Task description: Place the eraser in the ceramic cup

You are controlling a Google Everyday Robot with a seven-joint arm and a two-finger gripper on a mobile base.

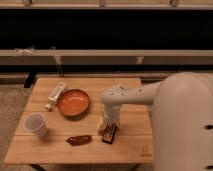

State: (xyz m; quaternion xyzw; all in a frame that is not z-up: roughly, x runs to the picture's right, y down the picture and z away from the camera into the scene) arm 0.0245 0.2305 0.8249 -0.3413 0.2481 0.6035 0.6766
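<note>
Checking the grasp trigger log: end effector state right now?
The end effector: open; whether it is now closing cannot be told. It is low over the wooden table, right at the eraser, to the right of the orange bowl.

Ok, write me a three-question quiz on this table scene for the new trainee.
1. True or false: the eraser already lies inside the ceramic cup.
2. Multiple choice: the gripper is A) over the orange bowl, B) down at the eraser, C) beside the ceramic cup.
3. Short answer: what lies on the table between the ceramic cup and the eraser?
Key: 1 false; 2 B; 3 the reddish-brown object.
</note>
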